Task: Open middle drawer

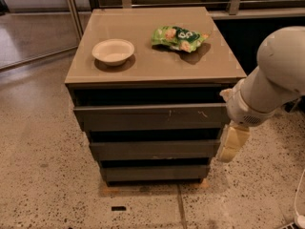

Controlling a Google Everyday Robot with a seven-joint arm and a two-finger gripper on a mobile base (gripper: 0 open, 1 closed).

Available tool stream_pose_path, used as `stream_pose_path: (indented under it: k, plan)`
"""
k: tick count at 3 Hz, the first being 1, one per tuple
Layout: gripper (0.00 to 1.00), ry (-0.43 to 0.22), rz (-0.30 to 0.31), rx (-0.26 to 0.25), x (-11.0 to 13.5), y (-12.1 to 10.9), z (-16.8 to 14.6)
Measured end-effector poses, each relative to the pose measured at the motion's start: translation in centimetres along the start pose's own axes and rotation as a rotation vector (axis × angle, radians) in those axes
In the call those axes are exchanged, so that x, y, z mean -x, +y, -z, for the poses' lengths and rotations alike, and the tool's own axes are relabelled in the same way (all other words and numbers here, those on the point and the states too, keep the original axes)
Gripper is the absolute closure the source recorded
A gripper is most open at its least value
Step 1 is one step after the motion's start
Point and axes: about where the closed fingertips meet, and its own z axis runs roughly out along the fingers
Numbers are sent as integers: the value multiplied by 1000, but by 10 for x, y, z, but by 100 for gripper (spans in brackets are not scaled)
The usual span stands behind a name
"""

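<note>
The middle drawer (155, 150) is a plain dark grey-brown flat front, second of three in a low cabinet, and it sits flush with the others. The top drawer front (151, 116) above it bears small pale scratch marks. The bottom drawer front (155, 173) is the narrowest-looking. My white arm (274, 78) reaches in from the right. My pale gripper (232, 146) hangs at the cabinet's right front corner, level with the middle drawer's right end and just beside it.
On the cabinet top (147, 66) stand a white bowl (113, 51) at the left and a green snack bag (178, 37) at the back right. A metal railing (190, 4) runs behind. Speckled floor (43, 175) lies to the left and in front.
</note>
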Motion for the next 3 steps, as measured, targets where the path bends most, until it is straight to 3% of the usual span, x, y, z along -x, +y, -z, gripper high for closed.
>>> stream_pose_path:
  k: [1, 2, 3]
  plan:
    - [0, -1, -10, 81, -14, 17, -95]
    - [0, -1, -10, 81, -14, 17, -95]
    - [0, 0, 20, 89, -23, 26, -128]
